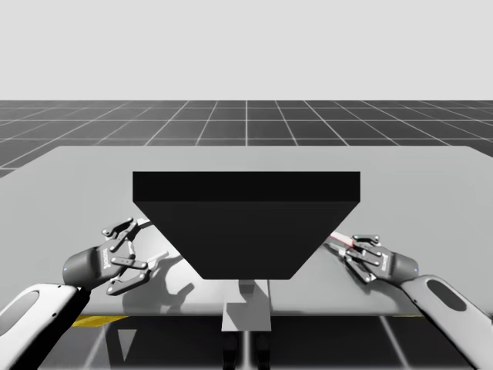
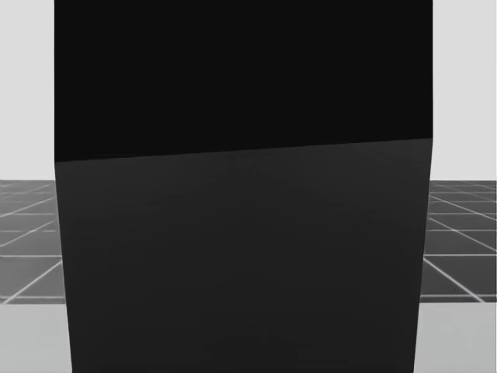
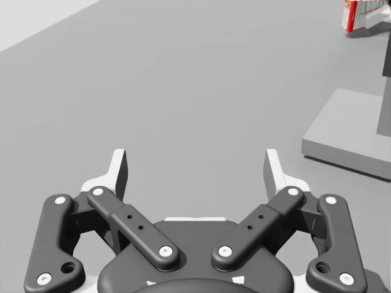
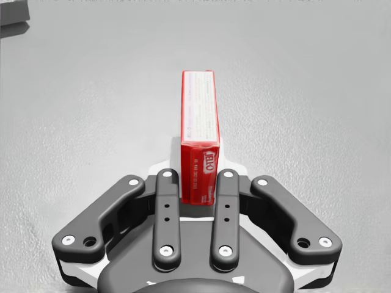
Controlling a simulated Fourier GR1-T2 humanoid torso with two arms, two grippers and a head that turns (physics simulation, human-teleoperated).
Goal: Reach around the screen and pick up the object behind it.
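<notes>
A tall black screen stands mid-table on a grey base and blocks my head view. My right gripper sits just right of the screen. In the right wrist view this gripper is shut on a slim red box, which stands out ahead between its fingers. The red box peeks out at the screen's right edge. My left gripper hovers left of the screen, open with nothing in it. The red box shows far ahead beyond the screen's base.
The grey table spreads wide on both sides of the screen and behind it. Its front edge lies just below both arms. A dark gridded floor lies beyond the far edge.
</notes>
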